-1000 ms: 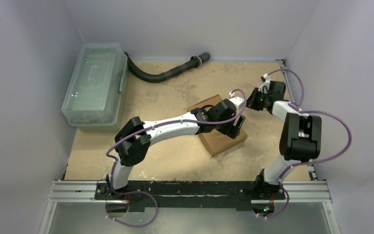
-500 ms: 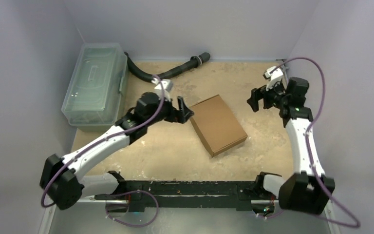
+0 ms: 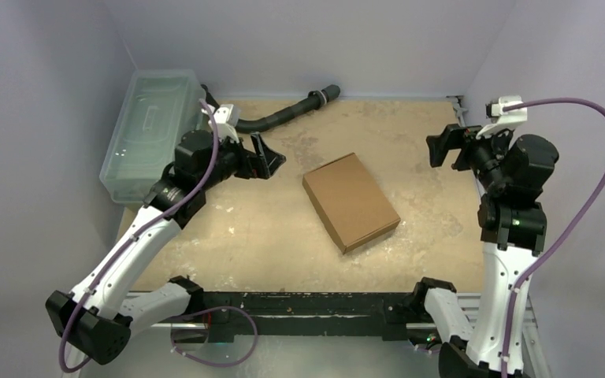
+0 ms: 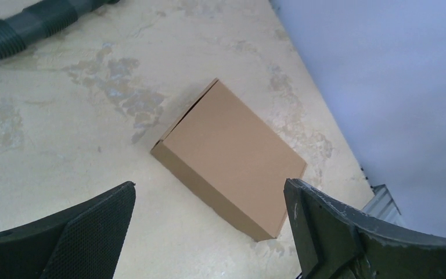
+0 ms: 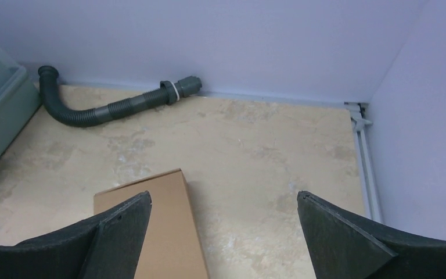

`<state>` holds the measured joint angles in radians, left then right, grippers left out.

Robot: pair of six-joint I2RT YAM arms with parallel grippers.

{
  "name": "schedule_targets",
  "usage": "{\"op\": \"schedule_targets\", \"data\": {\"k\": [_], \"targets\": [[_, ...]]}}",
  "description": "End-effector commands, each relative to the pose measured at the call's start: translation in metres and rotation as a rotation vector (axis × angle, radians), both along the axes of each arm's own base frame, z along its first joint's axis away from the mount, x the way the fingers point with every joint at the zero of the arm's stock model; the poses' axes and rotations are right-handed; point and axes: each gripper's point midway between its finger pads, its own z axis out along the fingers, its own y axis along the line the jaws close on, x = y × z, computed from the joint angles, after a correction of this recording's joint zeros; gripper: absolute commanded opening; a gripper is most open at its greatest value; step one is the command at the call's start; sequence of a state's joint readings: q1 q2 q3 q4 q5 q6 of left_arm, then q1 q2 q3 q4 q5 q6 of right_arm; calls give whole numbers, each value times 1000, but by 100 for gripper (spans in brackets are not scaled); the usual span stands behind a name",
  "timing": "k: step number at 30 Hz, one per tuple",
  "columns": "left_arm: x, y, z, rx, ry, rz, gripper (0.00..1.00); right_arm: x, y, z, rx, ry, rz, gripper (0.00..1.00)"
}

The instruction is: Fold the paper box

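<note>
Paper box (image 3: 351,201) folded shut on table (image 3: 268,228), left fingers (image 4: 93,232) wide apart, right fingers (image 5: 116,232) wide apart, both clear of it.

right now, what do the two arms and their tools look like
Both the left arm and right arm have white links between chunky black joint housings. A purple cable loops loosely along each. The left tool and right tool are black, each with a small white mount behind it; their broad fingers have a fine mesh-textured inner face.
</note>
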<state>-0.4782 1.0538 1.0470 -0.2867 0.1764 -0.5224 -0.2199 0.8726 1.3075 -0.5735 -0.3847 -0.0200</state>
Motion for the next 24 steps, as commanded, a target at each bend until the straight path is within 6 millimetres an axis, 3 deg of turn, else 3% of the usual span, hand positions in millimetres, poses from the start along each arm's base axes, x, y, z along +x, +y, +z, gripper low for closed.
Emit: {"op": "schedule_targets", "data": {"k": [1, 8, 15, 24], "targets": [[-19, -3, 44, -63, -72, -70, 99, -14, -12, -1, 82, 40, -125, 99], [-29, 5, 61, -61, -101, -59, 99, -26, -10, 10, 102, 9, -137, 99], [-35, 7, 58, -55, -88, -65, 99, -31, -3, 12, 108, -1, -103, 99], [-45, -7, 52, -152, -21, -125, 99, -31, 2, 6, 88, -6, -66, 99]]}}
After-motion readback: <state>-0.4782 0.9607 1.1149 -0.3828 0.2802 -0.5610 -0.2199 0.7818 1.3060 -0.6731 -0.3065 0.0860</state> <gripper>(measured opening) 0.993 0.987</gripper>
